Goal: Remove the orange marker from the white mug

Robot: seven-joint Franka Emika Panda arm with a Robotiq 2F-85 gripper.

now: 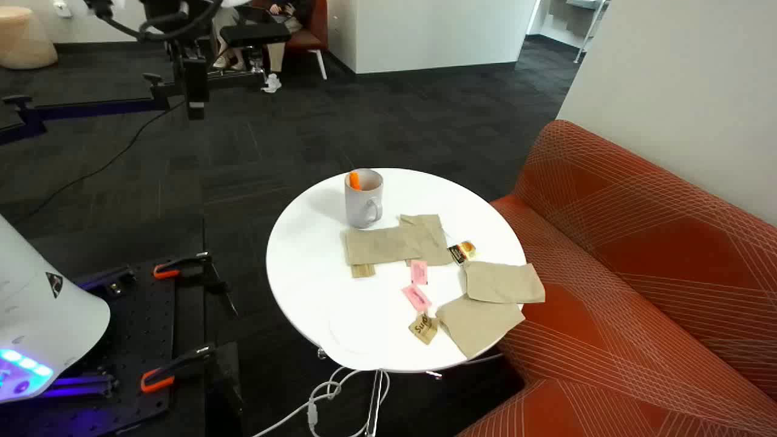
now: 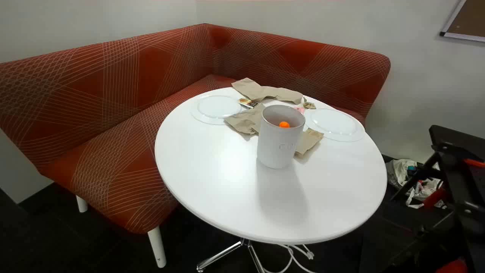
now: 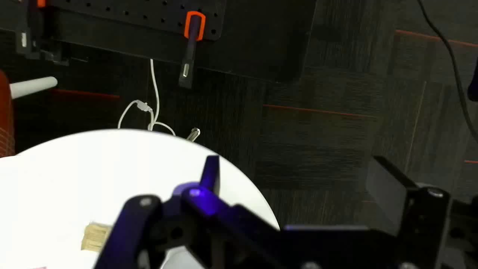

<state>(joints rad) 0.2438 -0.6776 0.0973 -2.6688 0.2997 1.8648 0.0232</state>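
Tool (image 3: 295,170) | jaws spread wide, pointing down | orange marker (image 1: 354,181) in white mug (image 1: 359,207)

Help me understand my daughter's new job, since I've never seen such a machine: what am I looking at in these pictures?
The machine is a white robot arm. Two pictures are taken from outside it, the third from its wrist, looking past its black two-fingered gripper. On the round white table stands a whitish cylindrical mug with a bright orange stick-shaped marker inside. Flat tan paper napkins, small pink packets and two pale round plates also lie there. Nothing is held: the gripper stands open and empty.
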